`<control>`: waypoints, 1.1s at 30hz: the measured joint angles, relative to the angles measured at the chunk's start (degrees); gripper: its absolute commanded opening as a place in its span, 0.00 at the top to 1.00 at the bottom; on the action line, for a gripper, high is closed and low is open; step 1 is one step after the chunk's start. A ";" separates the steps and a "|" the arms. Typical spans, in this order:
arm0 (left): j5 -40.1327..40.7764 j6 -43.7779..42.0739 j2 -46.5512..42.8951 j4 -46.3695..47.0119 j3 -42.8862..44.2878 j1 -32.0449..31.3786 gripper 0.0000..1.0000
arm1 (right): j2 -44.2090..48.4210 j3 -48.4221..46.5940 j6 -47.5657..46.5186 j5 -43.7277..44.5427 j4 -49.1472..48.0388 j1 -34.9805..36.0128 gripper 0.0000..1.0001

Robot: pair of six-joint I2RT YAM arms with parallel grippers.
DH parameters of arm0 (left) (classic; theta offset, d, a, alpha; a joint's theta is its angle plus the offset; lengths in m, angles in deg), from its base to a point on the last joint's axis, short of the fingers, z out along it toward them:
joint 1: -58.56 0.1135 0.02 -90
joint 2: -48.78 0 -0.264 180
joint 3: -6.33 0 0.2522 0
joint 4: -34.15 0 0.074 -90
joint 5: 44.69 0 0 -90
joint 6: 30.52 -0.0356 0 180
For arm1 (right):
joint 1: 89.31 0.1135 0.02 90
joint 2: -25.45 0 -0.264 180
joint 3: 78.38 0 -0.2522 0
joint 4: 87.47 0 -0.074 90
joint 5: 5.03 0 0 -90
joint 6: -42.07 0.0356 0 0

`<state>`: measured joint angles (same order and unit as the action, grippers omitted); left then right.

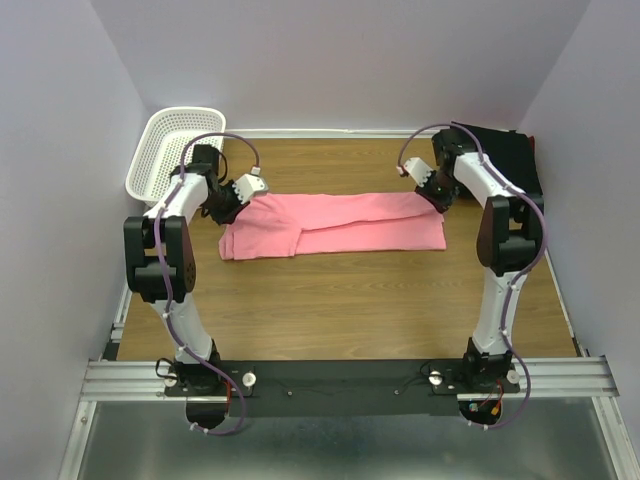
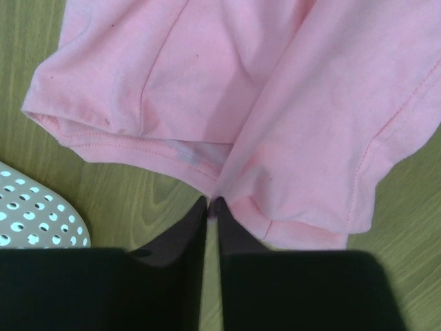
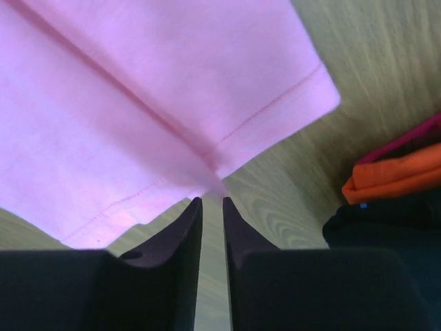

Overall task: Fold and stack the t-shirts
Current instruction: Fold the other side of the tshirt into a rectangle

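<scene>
Left gripper [image 2: 212, 201], closest to its wrist camera: black fingers [image 2: 180, 238] drawn almost together with only a thin slit between them, tips letting go of the edge of the pink t-shirt [image 2: 275, 103] where two folds converge. Right gripper [image 3: 210, 200]: same condition, jaws narrowed to a slit, tips letting go of the stitched hem of the shirt at lower centre of its frame.

Shirt lies flattened in a long band across the middle of the wooden table [image 1: 340, 300]. Its left end is bunched at the left gripper and its right end is squared off at the right gripper.

White perforated basket [image 1: 175, 145] sits at upper left of the overhead frame, just beside the left arm. Dark garment pile [image 1: 505, 155] occupies the upper right corner; the right wrist view shows an orange piece [image 3: 396, 176] on it.

Lavender walls [image 1: 340, 60] enclose three sides. Aluminium rail [image 1: 340, 375] carries both arm bases at the bottom.
</scene>
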<state>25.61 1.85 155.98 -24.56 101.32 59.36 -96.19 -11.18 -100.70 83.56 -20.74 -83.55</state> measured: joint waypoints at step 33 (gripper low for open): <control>-15.96 6.03 -7.87 0.61 -17.29 11.85 0.50 | 3.21 8.79 26.47 -18.38 6.27 -9.68 0.46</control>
<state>9.65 7.88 148.11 -23.95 84.03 71.21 -92.98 -2.40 -74.23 65.18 -14.46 -93.23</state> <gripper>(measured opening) 0.525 0.571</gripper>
